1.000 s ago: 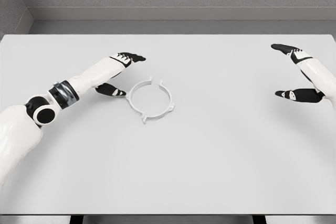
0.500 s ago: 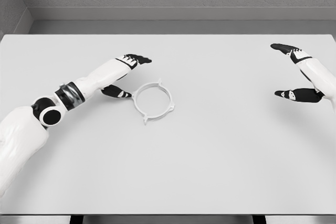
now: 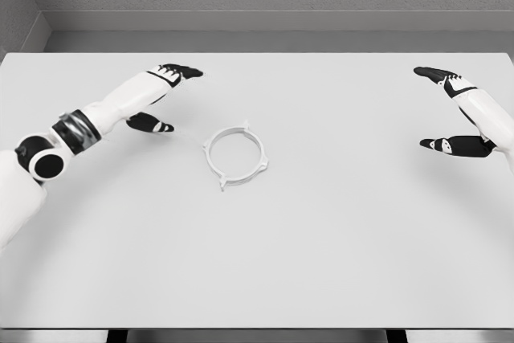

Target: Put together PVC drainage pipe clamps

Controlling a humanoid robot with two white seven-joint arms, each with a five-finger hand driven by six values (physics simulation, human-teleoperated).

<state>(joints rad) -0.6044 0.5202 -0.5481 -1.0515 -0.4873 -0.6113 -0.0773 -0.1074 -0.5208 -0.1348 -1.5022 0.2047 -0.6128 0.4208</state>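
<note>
**Op:** I'm looking at the pipe clamp (image 3: pixel 234 155) lying flat on the table (image 3: pixel 337 238), a little left of centre. My left hand (image 3: pixel 157 98) is hanging up and to the left of it, clear of the ring, fingers spread and thumb apart, holding nothing.

**Partner:** And the other one?

**Op:** The right hand (image 3: pixel 454 114) is waiting near the table's right edge, well apart from the clamp, also spread and empty.

**Partner:** How are you planning the pickup?

**Op:** I'm judging that the ring looks closed already, so I'm treating this as a check. If I'm gripping, I'm going for the rim between the little tabs, pinching from both sides.

**Partner:** What's it like?

**Op:** It's reading as thin, pale, smooth plastic, a hoop with small lugs sticking out, on a matte white top. It will probably be sliding easily.
</note>
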